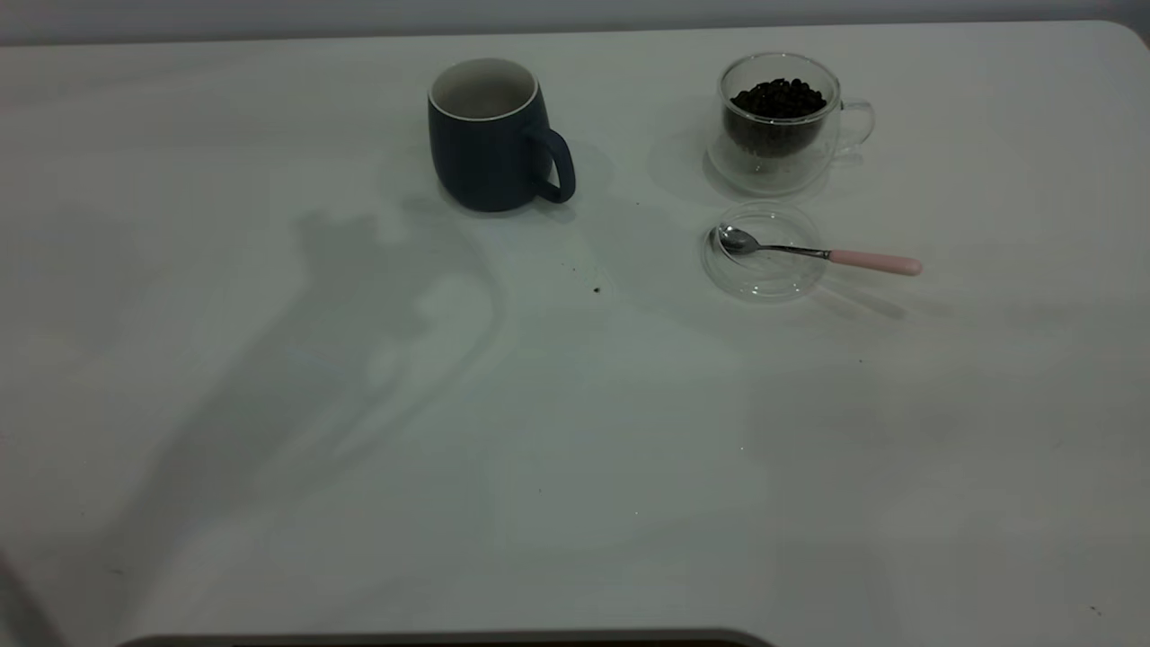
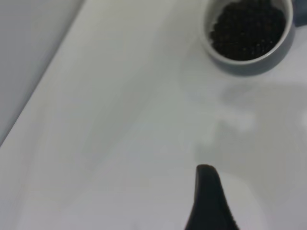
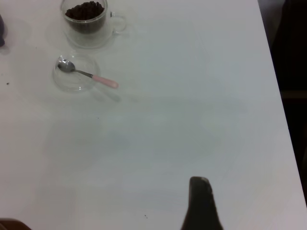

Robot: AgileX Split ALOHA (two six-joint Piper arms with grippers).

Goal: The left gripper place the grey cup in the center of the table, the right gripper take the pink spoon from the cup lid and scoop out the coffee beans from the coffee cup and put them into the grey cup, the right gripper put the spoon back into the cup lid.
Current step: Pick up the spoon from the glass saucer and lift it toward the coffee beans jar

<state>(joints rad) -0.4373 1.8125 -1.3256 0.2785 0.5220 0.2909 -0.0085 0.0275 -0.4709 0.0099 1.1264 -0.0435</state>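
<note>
Findings, exterior view: the grey mug (image 1: 490, 144) stands upright on the table (image 1: 575, 449), toward the far edge and left of the middle, handle turned toward the right-arm side. From here only the upper white inner wall is visible. The left wrist view looks down into the same mug (image 2: 249, 67) and shows dark beans (image 2: 247, 31) lying inside it.

The glass cup (image 1: 777, 166) stands upright, well to the right of the mug, with a heap of beans (image 1: 778, 97) inside. Just in front of it lies the lid (image 1: 764, 279), flat on the table. The spoon (image 1: 809, 252) rests across the lid, bowl inside the rim, pink handle overhanging to the right.

The left gripper (image 2: 208, 201) is above bare table, apart from the mug (only a black tip is visible). Whether it is apart or together cannot be told. The right gripper (image 3: 201, 206) is likewise seen in part, well away from the lid and spoon, its state undeterminable.
</note>
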